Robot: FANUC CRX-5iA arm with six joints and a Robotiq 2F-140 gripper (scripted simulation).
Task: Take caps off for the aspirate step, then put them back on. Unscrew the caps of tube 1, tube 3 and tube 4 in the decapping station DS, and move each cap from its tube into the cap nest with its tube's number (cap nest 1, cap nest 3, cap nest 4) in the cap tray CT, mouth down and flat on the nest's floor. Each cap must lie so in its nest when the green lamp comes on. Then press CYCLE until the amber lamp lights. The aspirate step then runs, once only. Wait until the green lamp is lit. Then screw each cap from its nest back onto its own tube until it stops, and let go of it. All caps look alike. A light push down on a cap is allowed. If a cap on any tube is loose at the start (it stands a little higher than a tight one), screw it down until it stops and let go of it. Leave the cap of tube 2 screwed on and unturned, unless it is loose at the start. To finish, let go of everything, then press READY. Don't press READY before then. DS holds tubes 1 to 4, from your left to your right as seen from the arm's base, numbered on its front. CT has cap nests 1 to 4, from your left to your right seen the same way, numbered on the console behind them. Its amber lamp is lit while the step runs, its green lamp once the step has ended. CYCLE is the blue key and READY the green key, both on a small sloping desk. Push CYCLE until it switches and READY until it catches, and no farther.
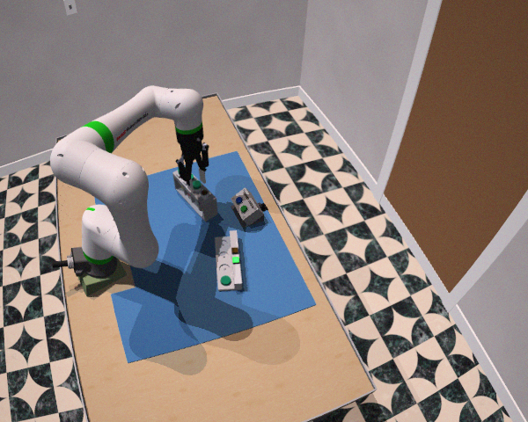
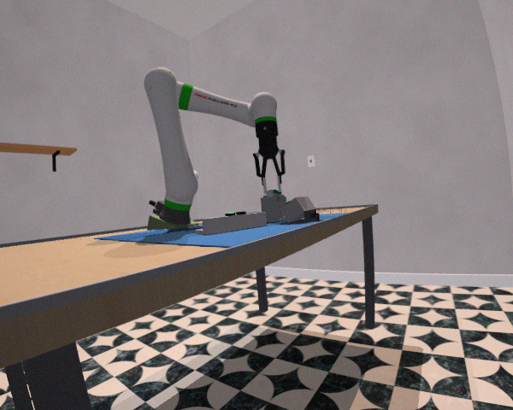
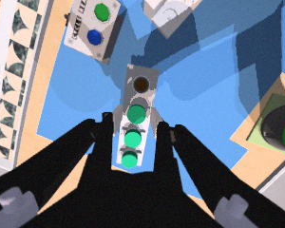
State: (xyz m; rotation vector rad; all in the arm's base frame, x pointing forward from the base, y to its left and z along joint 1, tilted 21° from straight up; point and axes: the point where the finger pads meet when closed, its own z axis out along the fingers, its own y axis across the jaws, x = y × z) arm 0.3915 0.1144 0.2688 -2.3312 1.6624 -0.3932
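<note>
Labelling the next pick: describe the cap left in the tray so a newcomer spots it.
On the blue mat, find the long grey tray with the lit green lamp. The cap is the only round green disc in its nests, at the end farthest from the sloping key desk.

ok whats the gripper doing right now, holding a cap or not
Gripper: open, holding nothing; its fingers stand apart on either side of the decapping station, clear of the caps.
</note>
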